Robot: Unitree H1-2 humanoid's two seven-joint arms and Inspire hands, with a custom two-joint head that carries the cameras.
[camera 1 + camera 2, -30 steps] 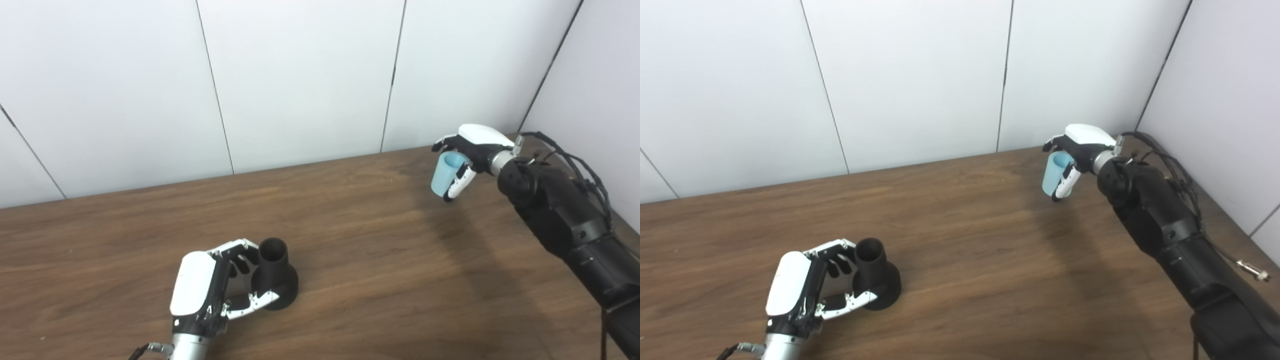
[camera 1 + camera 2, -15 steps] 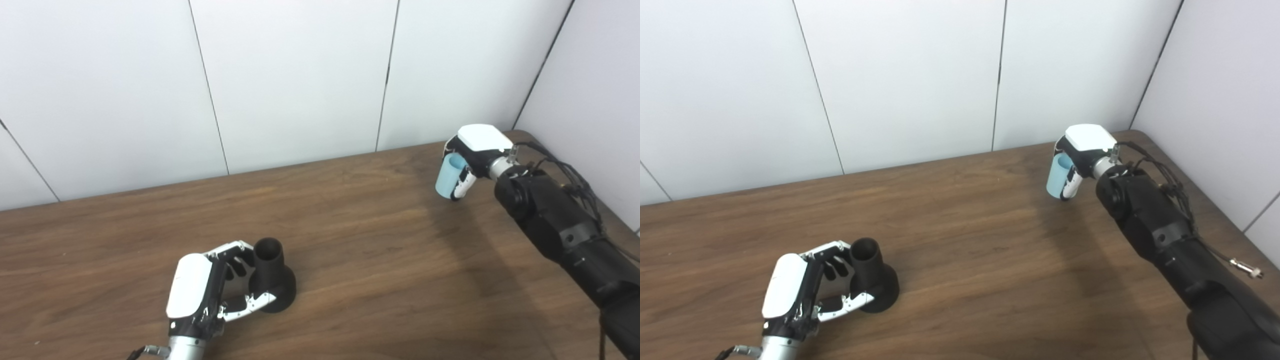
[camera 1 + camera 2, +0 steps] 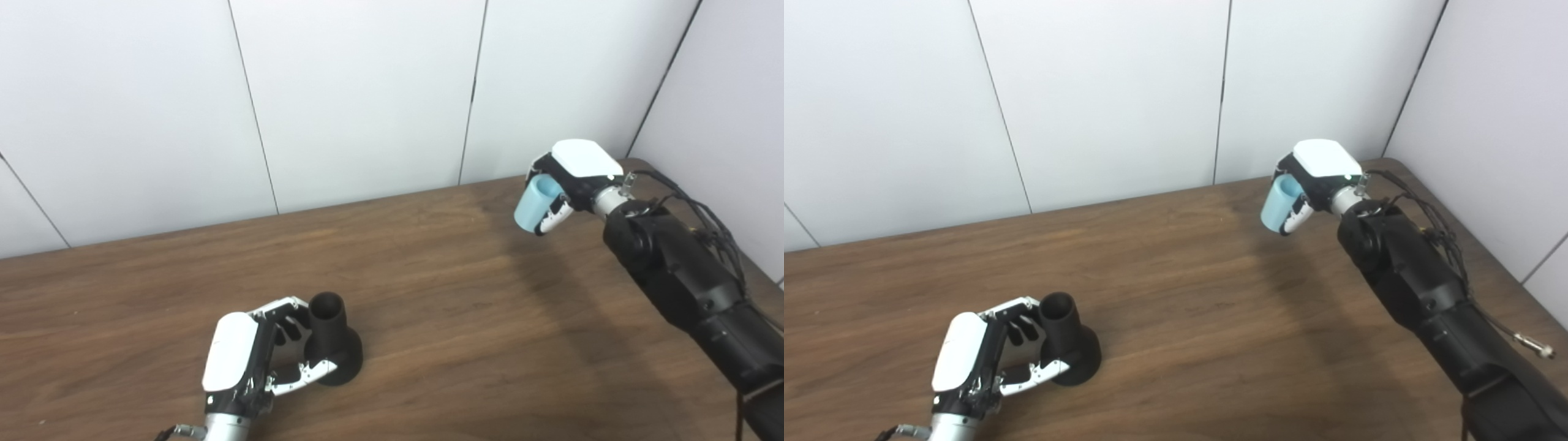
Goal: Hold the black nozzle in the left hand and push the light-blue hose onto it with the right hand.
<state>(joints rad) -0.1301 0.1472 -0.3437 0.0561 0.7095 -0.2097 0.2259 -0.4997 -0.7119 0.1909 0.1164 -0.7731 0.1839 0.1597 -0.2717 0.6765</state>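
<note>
We clamp our right hand [image 3: 566, 184] on the short light-blue plastic hose [image 3: 531, 204], seemingly light and stiff, near the worktop's far-right corner, while our left hand [image 3: 257, 355] grips the black flared nozzle [image 3: 331, 343] at its neck.

The black nozzle [image 3: 331, 340] stands upright at seven o'clock on its flared base, mouth up. The short light-blue hose [image 3: 533, 203], tilted, hangs above two o'clock.

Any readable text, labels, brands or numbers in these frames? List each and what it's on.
None. No lettering shows on the black nozzle, the light-blue hose, the left hand, the right hand, the table or the wall panels.
</note>
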